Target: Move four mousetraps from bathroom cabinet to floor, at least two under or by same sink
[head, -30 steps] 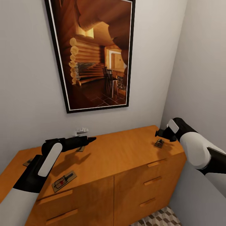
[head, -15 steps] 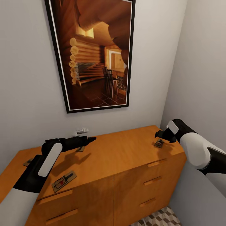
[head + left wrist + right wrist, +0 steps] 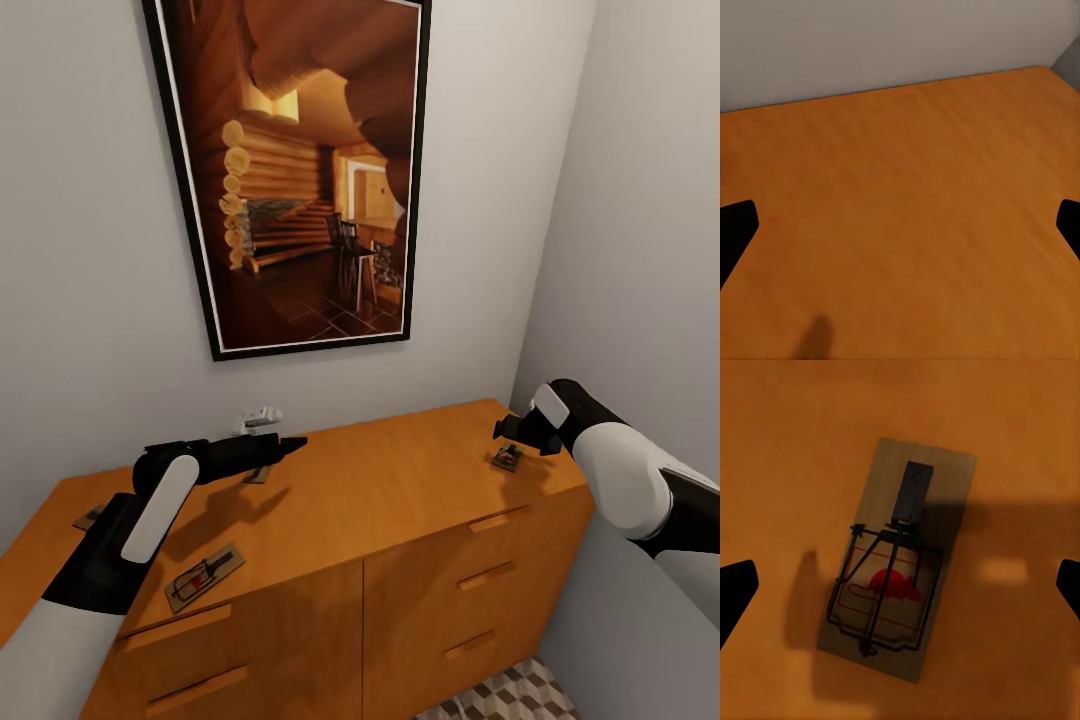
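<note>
Right gripper hovers above the far right end of the cabinet, jaws spread wide, nothing held; its black fingertips sit at the two sides of the right wrist view. Dead between them lies a mousetrap, flat on the wood, wire frame and red bait patch up.

The danger as I judge it: the board is thin and flush with the top, so a descent that stops high closes on air, and one that comes in skewed shoves the trap toward the cabinet edge near the wall.

In the head view that mousetrap is at six o'clock of the gripper, just beneath it.

Left gripper is open and empty too, over bare wood. A second mousetrap lies well away at seven o'clock of it, near the front edge.
</note>
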Robot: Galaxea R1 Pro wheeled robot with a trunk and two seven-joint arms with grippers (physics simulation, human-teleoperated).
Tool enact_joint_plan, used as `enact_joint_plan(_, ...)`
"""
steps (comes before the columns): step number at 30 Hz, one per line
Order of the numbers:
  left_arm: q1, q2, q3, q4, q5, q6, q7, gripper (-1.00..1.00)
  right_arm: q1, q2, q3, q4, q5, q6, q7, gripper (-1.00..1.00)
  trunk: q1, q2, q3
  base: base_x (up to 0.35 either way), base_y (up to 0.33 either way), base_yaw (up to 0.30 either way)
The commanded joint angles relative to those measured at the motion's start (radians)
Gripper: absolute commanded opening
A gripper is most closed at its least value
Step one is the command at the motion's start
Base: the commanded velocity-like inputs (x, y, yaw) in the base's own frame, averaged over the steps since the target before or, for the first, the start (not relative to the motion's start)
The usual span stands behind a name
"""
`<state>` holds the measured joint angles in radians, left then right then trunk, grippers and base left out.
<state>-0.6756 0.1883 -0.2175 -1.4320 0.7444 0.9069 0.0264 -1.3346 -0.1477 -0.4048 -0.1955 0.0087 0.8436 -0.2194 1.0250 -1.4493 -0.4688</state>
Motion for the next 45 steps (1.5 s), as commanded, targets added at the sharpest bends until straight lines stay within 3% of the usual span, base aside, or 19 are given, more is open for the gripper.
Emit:
enact_joint_plan(1, -0.001, 0.001, -0.001, -0.001, 0.003, 0.003, 0.003, 1.0, -0.001, 0.0, -0.006, -0.001, 0.0, 0.003, -0.004, 1.0, 0.0, -0.001, -0.001, 0.0, 0.0, 0.0)
enact_joint_plan(28, -0.001, 0.002, -0.001, -0.001, 0.007, 0.006, 0.003, 1.0, -0.001, 0.005, -0.006, 0.0, 0.0, 0.002, -0.005, 1.0, 0.0, -0.001, -0.001, 0.0, 0.0, 0.0)
enact_joint_plan(45, -0.001, 0.002, -0.001, -0.001, 0.006, 0.007, 0.003, 1.0, 0.003, 0.007, -0.006, 0.049, 0.0, -0.026, -0.005, 1.0, 0.0, -0.001, -0.001, 0.0, 0.0, 0.0)
